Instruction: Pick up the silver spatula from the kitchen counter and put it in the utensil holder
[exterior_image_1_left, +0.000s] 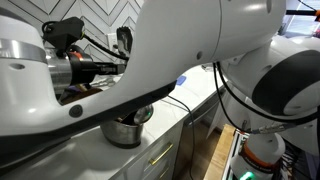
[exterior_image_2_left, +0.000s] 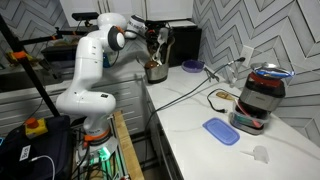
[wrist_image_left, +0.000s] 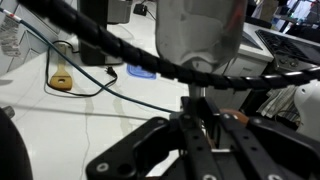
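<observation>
In the wrist view my gripper (wrist_image_left: 205, 122) is shut on the thin neck of the silver spatula (wrist_image_left: 200, 35), whose broad shiny blade stands out beyond the fingertips. The utensil holder (exterior_image_1_left: 125, 131) is a squat shiny metal pot with a dark inside, standing on the white counter near its front edge. In both exterior views the gripper (exterior_image_2_left: 158, 42) hangs just above the utensil holder (exterior_image_2_left: 155, 72). My own white arm hides much of the gripper (exterior_image_1_left: 112, 68) in an exterior view. How close the spatula is to the pot's rim I cannot tell.
A black box-shaped appliance (exterior_image_2_left: 186, 45) and a blue bowl (exterior_image_2_left: 192, 66) stand behind the pot. Further along the counter (exterior_image_2_left: 190, 115) are a dark appliance with a red top (exterior_image_2_left: 262, 95), a blue lid (exterior_image_2_left: 220, 130), a small wooden item (wrist_image_left: 62, 80) and trailing black cables (wrist_image_left: 110, 90).
</observation>
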